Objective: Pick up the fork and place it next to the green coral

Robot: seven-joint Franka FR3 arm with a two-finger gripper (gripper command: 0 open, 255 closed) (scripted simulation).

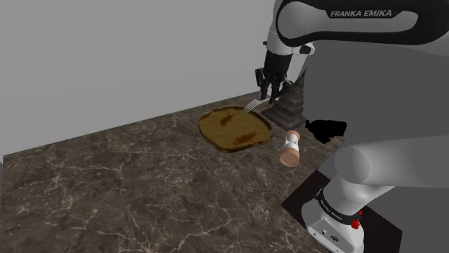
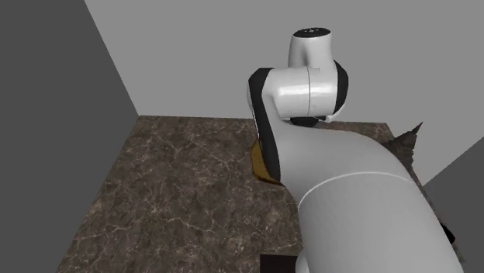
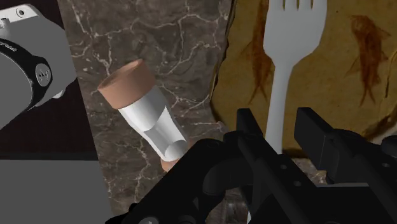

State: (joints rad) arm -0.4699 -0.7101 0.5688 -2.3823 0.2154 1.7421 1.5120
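I read the black gripper (image 3: 277, 118) as open around the handle of one white fork (image 3: 289, 57). The fork's tines point away over one flat brown slab (image 3: 356, 76) marked with two reddish fish-shaped imprints. The slab lies on the dark marbled countertop (image 3: 184, 32). One white spool with terracotta ends (image 3: 143, 111) lies on its side beside the slab. In the shoulder view, one dark, tiered, spiky object (image 1: 289, 104) stands just right of the gripper.

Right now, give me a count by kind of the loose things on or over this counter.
fork: 1
brown fossil slab: 1
white cylinder with pinkish ends: 1
dark tiered ornament: 1
black object: 1
Total: 5
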